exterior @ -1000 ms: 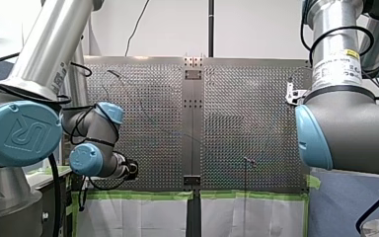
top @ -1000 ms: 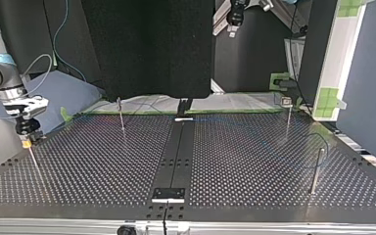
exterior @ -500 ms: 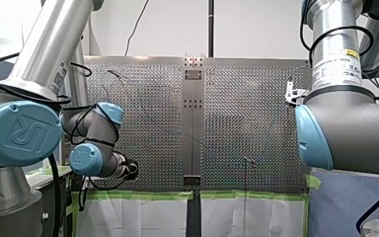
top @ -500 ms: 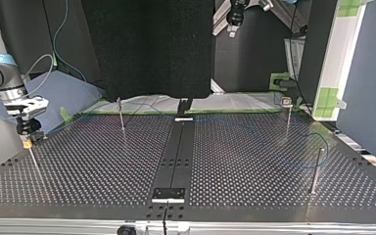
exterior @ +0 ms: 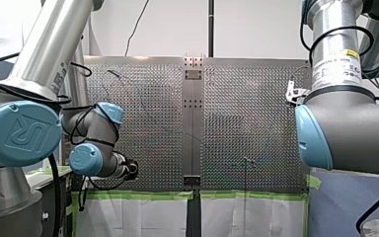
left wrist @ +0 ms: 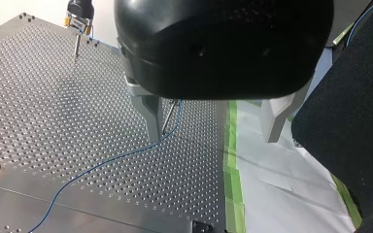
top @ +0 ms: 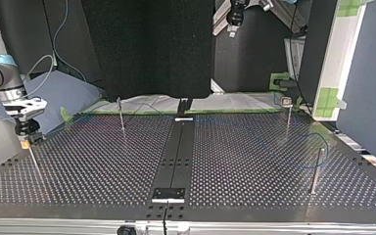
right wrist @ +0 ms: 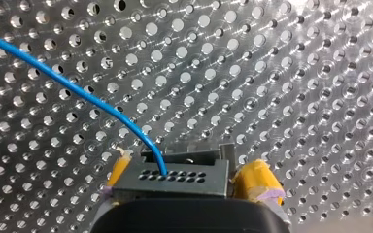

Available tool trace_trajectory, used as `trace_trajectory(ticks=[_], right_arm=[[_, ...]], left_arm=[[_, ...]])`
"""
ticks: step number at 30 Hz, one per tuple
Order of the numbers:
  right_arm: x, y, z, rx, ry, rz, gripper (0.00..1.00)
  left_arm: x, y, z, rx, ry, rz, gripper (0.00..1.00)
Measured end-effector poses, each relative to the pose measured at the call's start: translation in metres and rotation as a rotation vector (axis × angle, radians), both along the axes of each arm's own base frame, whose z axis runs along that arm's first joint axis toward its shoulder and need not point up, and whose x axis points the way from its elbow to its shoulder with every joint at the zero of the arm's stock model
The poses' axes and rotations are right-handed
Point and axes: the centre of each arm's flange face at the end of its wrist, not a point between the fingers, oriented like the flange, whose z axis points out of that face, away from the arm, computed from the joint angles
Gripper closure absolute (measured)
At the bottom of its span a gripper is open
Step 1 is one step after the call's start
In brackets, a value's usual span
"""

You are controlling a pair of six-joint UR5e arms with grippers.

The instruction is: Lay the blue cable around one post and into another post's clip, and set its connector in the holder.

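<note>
Clamping a small dark-grey connector block point(right wrist: 175, 178) between its yellow pads point(right wrist: 257, 182), my right end effector point(right wrist: 189, 179) hangs over the perforated silver metal counter point(right wrist: 296, 73). A thin blue cable point(right wrist: 77, 92) leaves the block's holed face and arcs away ahead of the fingers, above the holes. In the top view this end effector is at the left edge of the frame, about mid-height, directly over a thin metal post point(top: 34, 161) that rises from the counter. Whether the block touches the post's tip cannot be told. Three more stand on the counter there: a slim post point(top: 121, 115) at upper left of centre, a block-topped post point(top: 288, 120) at upper right, and a thicker rod point(top: 316, 171) at lower right. A faint loop of the cable curves close by the rod.

My left end effector point(left wrist: 212, 138) has its bare metal fingers point(left wrist: 150, 114) spread well apart with nothing between them. It hovers above the counter's edge, where a strip of green tape point(left wrist: 233, 160) borders a white sheet point(left wrist: 281, 184). A narrow post point(left wrist: 171, 114) stands well beyond the fingers. The blue cable bends close to that post, then runs off across the counter, lying on it. Whether cable and post touch is unclear.
</note>
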Motion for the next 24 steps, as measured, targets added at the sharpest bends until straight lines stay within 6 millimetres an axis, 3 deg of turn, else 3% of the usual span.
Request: trace_trajectory(ticks=[24], right_arm=[[0.011, -0.001, 0.003, -0.007, -0.02, 0.006, 0.0]], left_arm=[[0.0, 0.0, 0.0, 0.0, 0.0, -0.002, 0.0]])
